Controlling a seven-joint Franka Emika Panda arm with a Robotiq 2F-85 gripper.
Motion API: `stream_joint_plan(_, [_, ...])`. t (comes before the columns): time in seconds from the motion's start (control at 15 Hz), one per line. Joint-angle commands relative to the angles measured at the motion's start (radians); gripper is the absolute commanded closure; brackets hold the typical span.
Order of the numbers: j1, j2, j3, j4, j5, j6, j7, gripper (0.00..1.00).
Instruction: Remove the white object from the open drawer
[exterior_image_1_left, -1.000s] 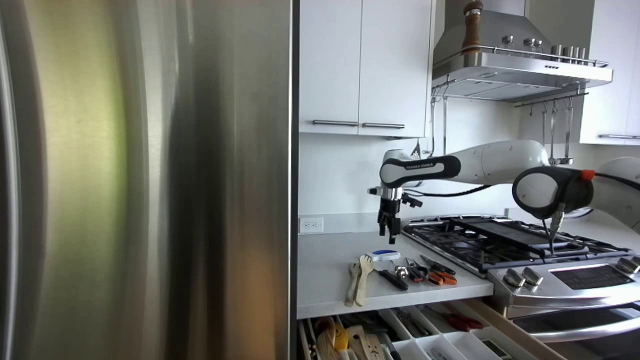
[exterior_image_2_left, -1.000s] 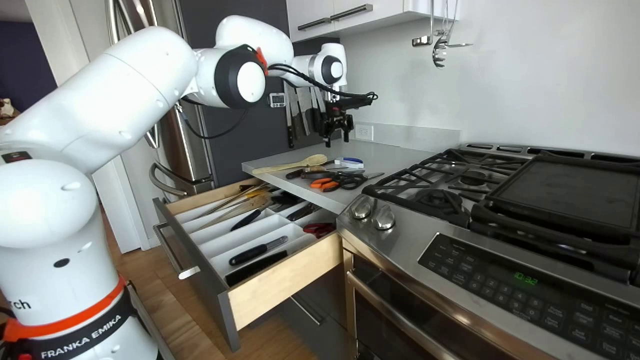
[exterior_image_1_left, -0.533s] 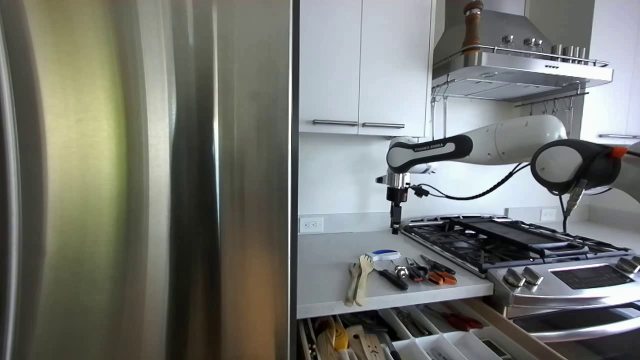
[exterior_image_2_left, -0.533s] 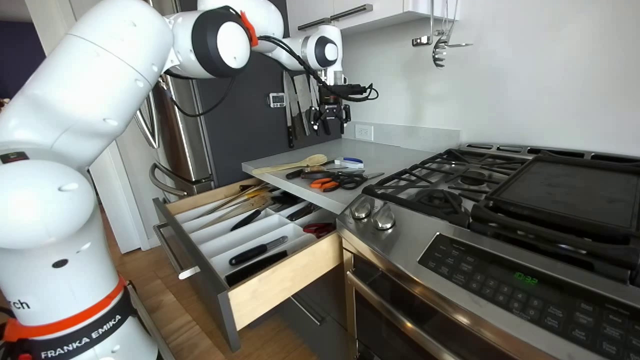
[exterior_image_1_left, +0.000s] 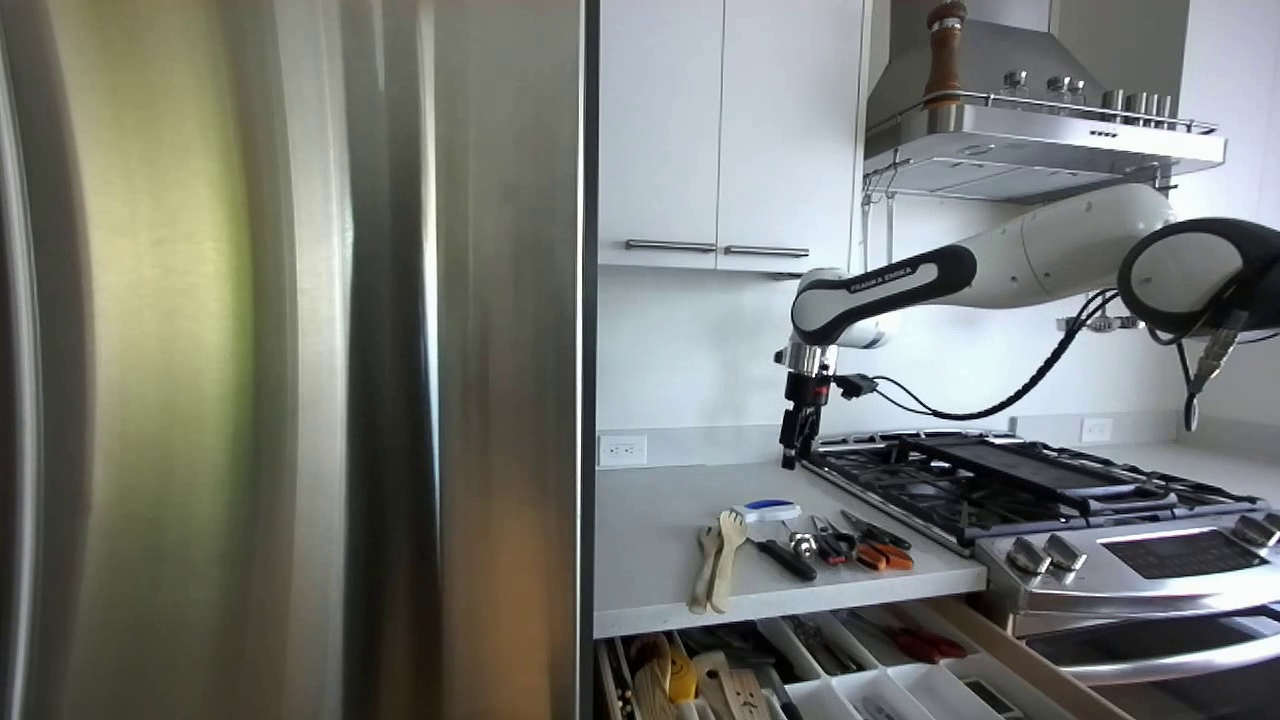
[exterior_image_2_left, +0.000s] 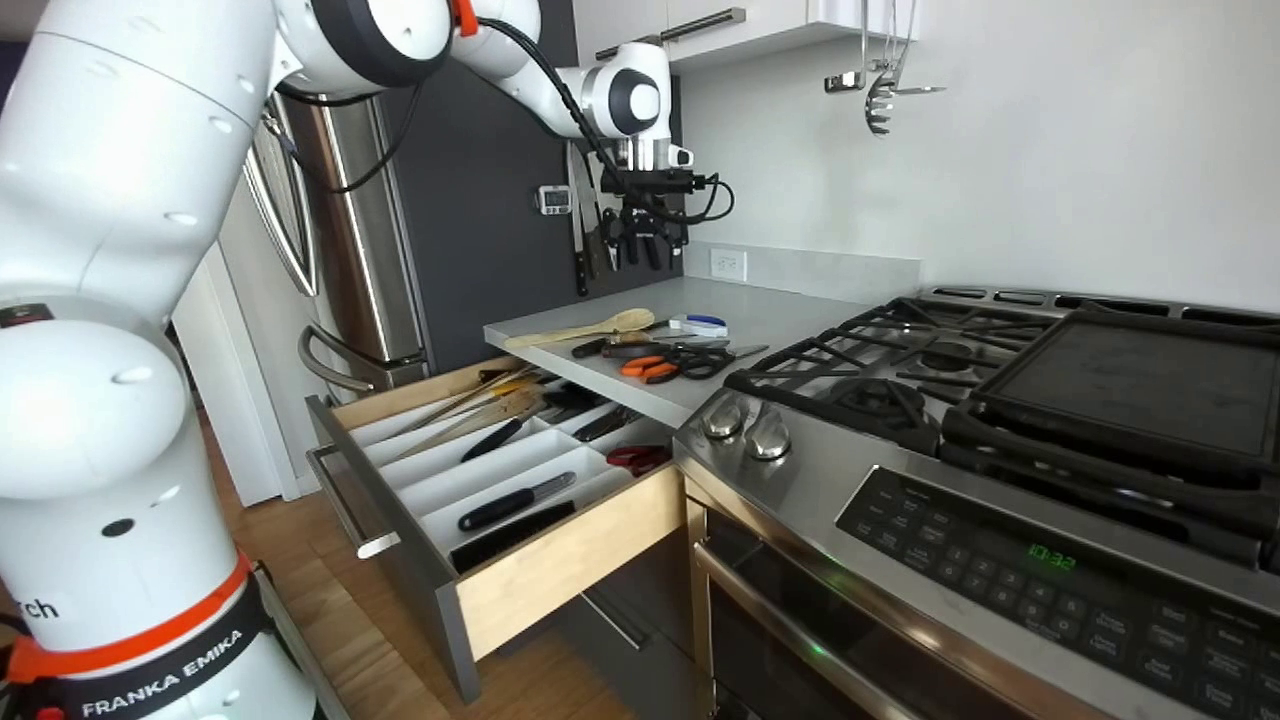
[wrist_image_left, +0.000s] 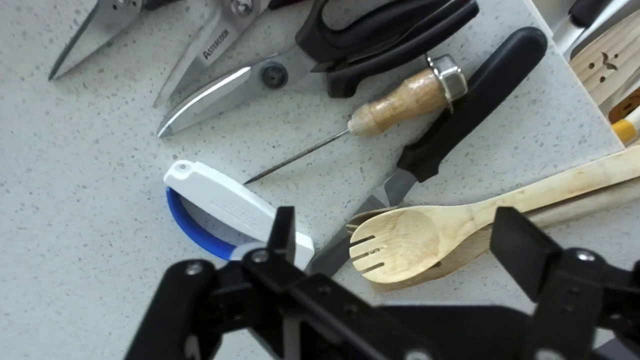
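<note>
White knife sharpener (wrist_image_left: 235, 205), by its look, lies on the countertop (wrist_image_left: 90, 220) outside the open drawer (exterior_image_2_left: 570, 570), well below the gripper (wrist_image_left: 393, 225), whose jaws stand wide and empty; in the wrist view the sharpener's long axis slants in behind one jaw.

gripper (exterior_image_2_left: 646, 258) above counter (exterior_image_2_left: 790, 305), jaws apart | drawer (exterior_image_2_left: 575, 560) open (utensils (exterior_image_2_left: 500, 508) inside) | white-and-blue tool (exterior_image_2_left: 697, 326) on counter

my gripper (wrist_image_left: 400, 237): spread wide, aimed roughly down
my wrist (exterior_image_2_left: 648, 152): right above it
arm (exterior_image_1_left: 1080, 245): kinda bent, arching above both
</note>
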Motion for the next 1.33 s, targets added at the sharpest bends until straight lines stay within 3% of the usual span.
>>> stream_joint_plan(0.0, [0.019,-0.162,-0.026,-0.237,-0.033,0.076,0.128,0.0])
stream_joint_plan(0.47, [0.038,-0.403,-0.014,-0.566,-0.026,0.062,0.279,0.0])
stream_joint_plan(0.93, [0.06,-0.683,-0.008,-0.919,-0.033,0.154,0.394,0.0])
stream_joint_plan(1.0, [0.059,-0.563,-0.011,-0.771,-0.023,0.087,0.364,0.0])
stream_joint_plan(1.27, [0.062,-0.66,-0.011,-0.881,-0.023,0.123,0.375,0.0])
